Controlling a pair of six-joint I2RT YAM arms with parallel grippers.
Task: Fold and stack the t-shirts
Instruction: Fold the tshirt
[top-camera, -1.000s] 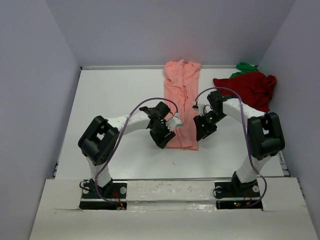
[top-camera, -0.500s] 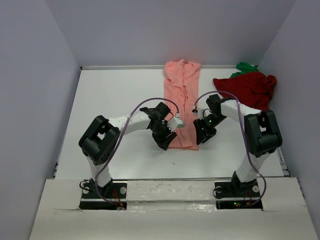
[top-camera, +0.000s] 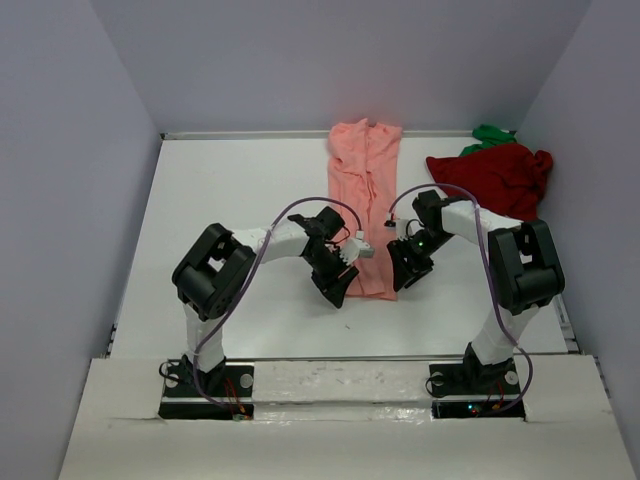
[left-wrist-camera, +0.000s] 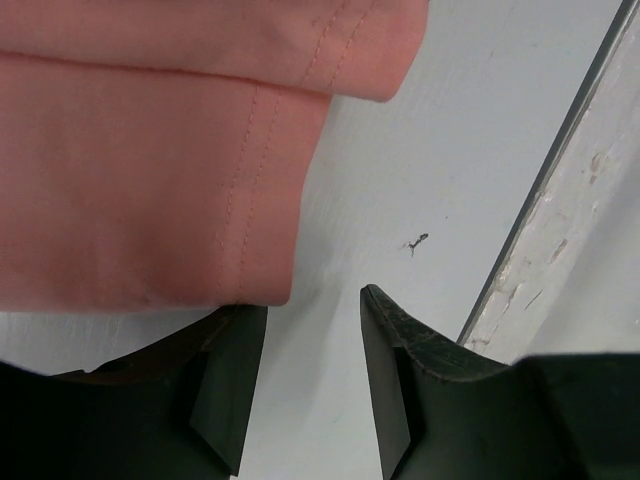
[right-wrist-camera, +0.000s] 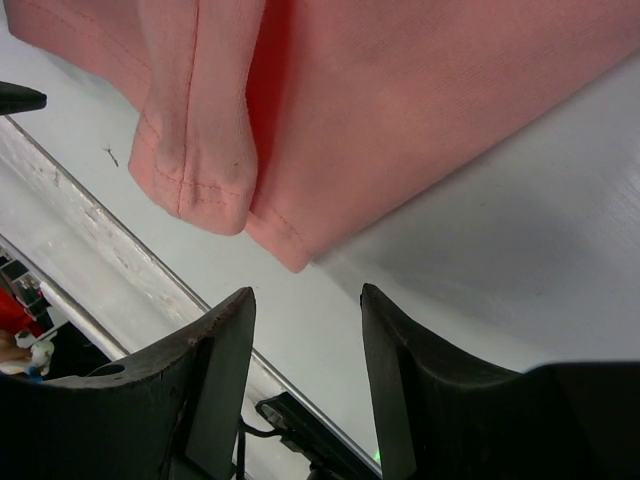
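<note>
A salmon-pink t-shirt (top-camera: 363, 200), folded into a long narrow strip, runs from the back wall to mid-table. Its near hem shows in both wrist views (left-wrist-camera: 140, 170) (right-wrist-camera: 420, 90). My left gripper (top-camera: 337, 288) (left-wrist-camera: 313, 300) is open at the hem's left corner, with one finger (left-wrist-camera: 225, 380) just below the cloth edge and only bare table between the jaws. My right gripper (top-camera: 402, 272) (right-wrist-camera: 307, 290) is open just short of the hem's right corner, holding nothing. A dark red t-shirt (top-camera: 495, 178) lies crumpled at the back right. A bright green one (top-camera: 492, 133) peeks out behind it.
The white table (top-camera: 230, 200) is walled at the back and on both sides. Its near edge is a metal rail (left-wrist-camera: 560, 150) (right-wrist-camera: 100, 230) close in front of both grippers. A small dark mark (left-wrist-camera: 416, 241) sits on the table near the left gripper.
My left gripper has slid nearer and slightly right to the hem's left corner, its jaws a little narrower. The right gripper has crept in towards the hem's right corner. The shirts lie unmoved.
</note>
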